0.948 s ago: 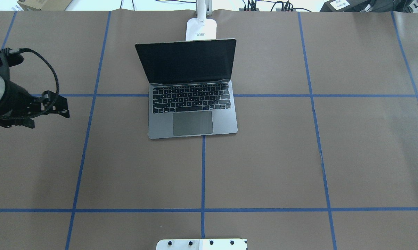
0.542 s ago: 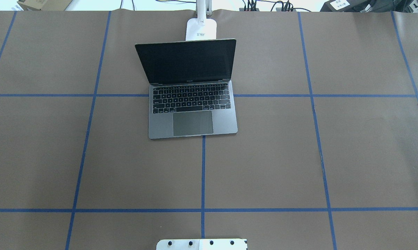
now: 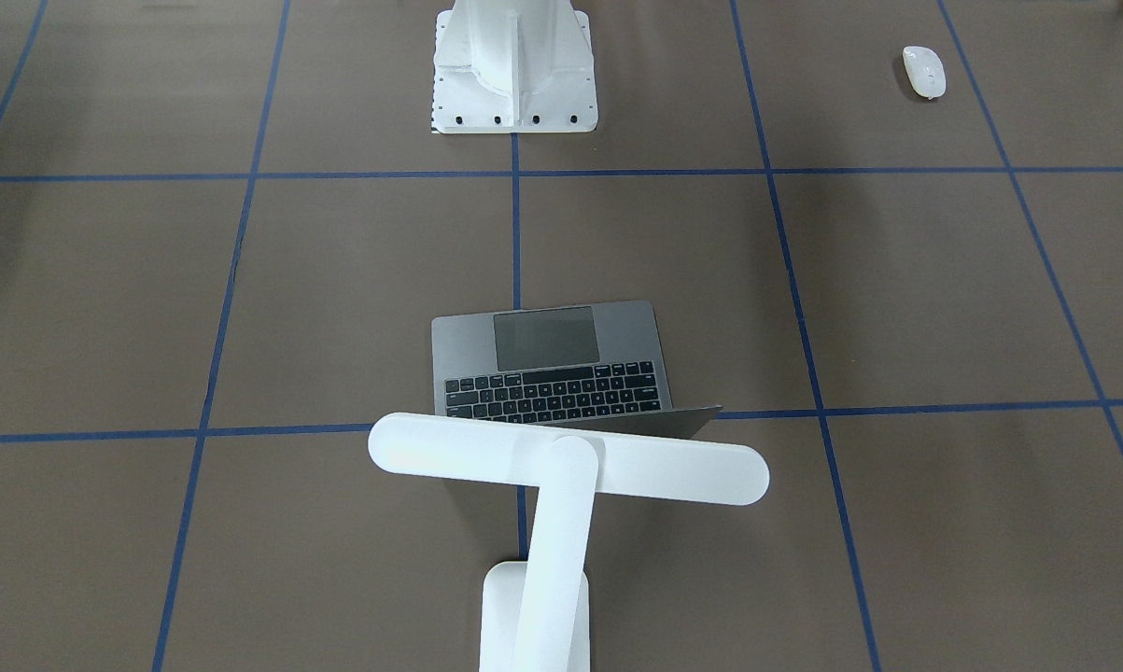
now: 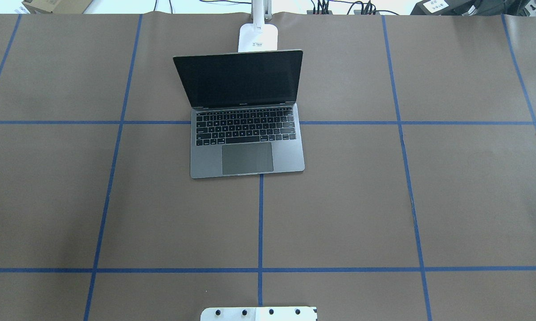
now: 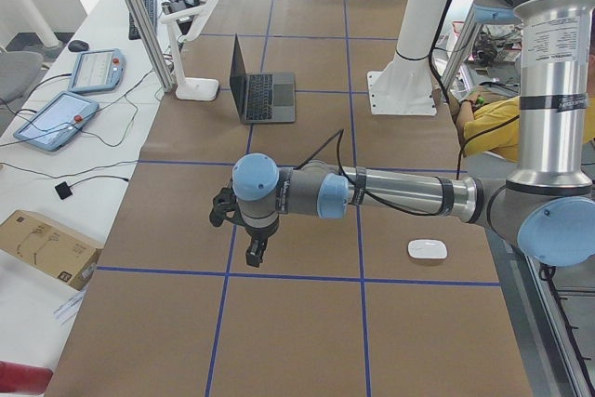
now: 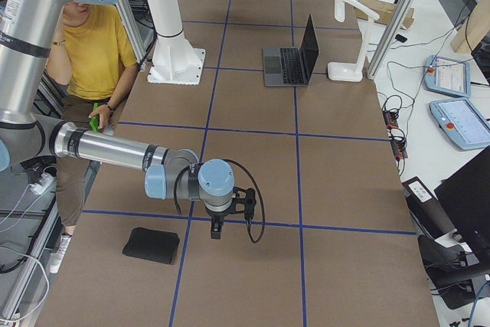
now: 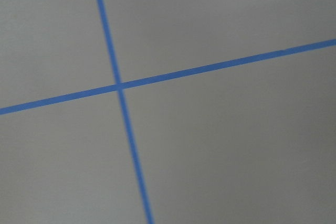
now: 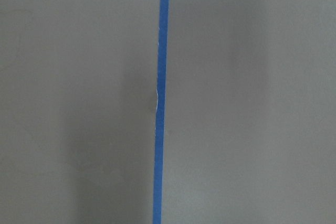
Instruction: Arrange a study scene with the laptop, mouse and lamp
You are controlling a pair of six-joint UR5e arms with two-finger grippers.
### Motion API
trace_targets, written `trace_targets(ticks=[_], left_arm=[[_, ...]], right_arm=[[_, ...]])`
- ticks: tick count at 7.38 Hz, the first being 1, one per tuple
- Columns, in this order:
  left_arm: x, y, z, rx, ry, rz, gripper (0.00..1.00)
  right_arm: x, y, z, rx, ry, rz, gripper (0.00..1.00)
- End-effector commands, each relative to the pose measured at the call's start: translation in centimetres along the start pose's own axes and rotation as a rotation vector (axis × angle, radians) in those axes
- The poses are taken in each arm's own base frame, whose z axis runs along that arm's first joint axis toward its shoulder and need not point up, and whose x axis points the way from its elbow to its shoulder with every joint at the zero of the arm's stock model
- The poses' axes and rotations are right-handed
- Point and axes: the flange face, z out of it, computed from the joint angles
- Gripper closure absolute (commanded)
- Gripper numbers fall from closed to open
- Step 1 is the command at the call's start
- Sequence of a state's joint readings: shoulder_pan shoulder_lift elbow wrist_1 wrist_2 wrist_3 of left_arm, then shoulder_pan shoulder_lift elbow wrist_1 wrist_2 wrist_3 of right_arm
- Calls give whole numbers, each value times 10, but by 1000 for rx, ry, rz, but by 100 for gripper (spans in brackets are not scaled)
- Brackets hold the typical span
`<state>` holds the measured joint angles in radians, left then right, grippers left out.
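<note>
The open grey laptop sits mid-table with its screen up; it also shows in the front view. The white lamp stands right behind it, with its base at the far edge. The white mouse lies on my left side near the robot's edge, and also shows in the left side view. My left gripper hangs over bare table, away from the mouse. My right gripper hangs over bare table at the other end. Both are open.
A black mouse pad lies near my right gripper, toward the robot's side. The white pedestal stands at the near middle edge. A person in yellow sits beside the table. Tablets and cables lie beyond the far edge.
My left arm has moved out of the overhead view to the left. The laptop and lamp have not moved.
</note>
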<state>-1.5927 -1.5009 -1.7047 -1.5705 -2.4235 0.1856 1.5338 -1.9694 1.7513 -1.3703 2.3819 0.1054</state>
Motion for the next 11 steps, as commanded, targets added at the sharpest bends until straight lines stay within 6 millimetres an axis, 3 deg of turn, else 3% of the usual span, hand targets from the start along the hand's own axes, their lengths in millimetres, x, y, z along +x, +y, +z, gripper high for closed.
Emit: trace_targets(ticks=[1,2,3,4,5,7,9,10,11], left_arm=[[-23,17,1,1,9,-27,0],[-26,20,1,0,9,-36,0],[-29,21,3,-2,10,-42,0],[-30,22,4,-4,11,-45,0],[-31,22,3,-3,10,-52,0],[-33,23,5,-7,11,-56,0],[-41,32,9,-14,13,-73,0],[-48,37,5,-9,3,-88,0],[-57,41,-4,7,-12,-109,0]], right_arm=[[62,36,-2,39,28,191,0],[111,54,23,7,58,302,0],[159,44,22,51,26,413,0],[167,58,5,100,-41,486,0],[160,74,7,61,-58,532,0],[153,55,-14,15,-9,602,0],[132,34,-50,10,85,855,0],[132,32,-51,9,78,887,6],[132,30,-49,2,81,894,19]])
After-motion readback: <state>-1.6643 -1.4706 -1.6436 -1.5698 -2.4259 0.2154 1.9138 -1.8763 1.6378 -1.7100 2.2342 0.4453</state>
